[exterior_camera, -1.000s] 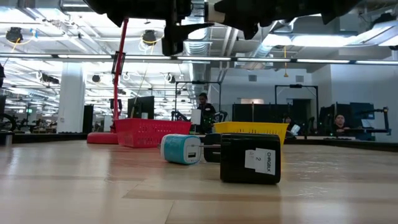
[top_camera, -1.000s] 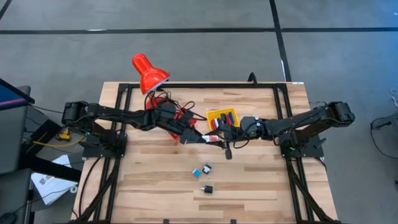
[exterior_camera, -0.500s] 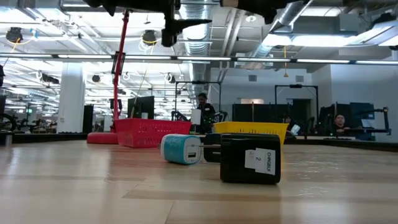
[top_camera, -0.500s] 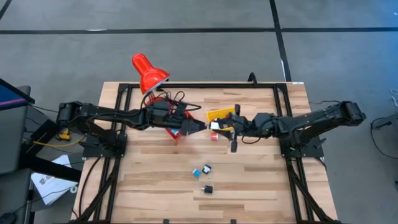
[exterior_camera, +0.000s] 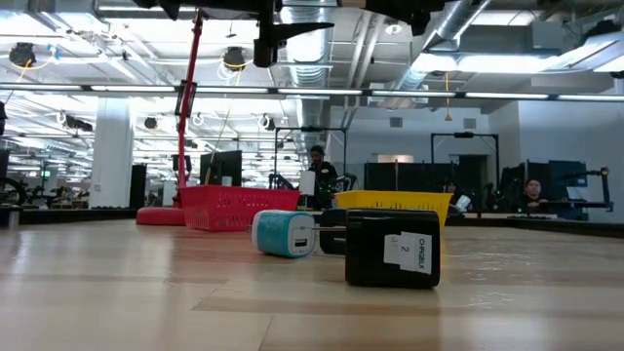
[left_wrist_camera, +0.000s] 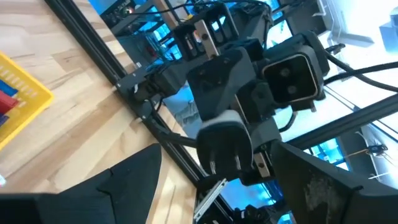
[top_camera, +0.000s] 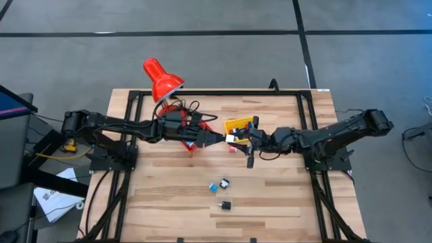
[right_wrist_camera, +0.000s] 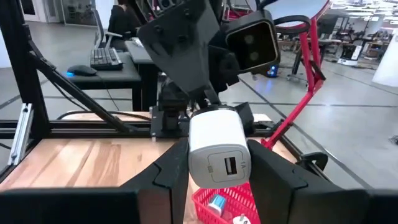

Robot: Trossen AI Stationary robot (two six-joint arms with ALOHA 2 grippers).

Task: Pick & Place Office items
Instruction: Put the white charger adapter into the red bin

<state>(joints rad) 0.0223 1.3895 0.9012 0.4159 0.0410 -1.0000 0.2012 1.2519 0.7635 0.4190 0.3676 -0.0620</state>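
Beside yellow basket: right hand clamps white charger; left hand open, empty.
Risk: charger drops if released before left fingers close.

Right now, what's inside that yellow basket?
From above, the yellow basket holds a few small red and blue pieces. The right arm's fingers, shut on a white charger, hang over its near edge and hide part of the inside, so a full count isn't possible.
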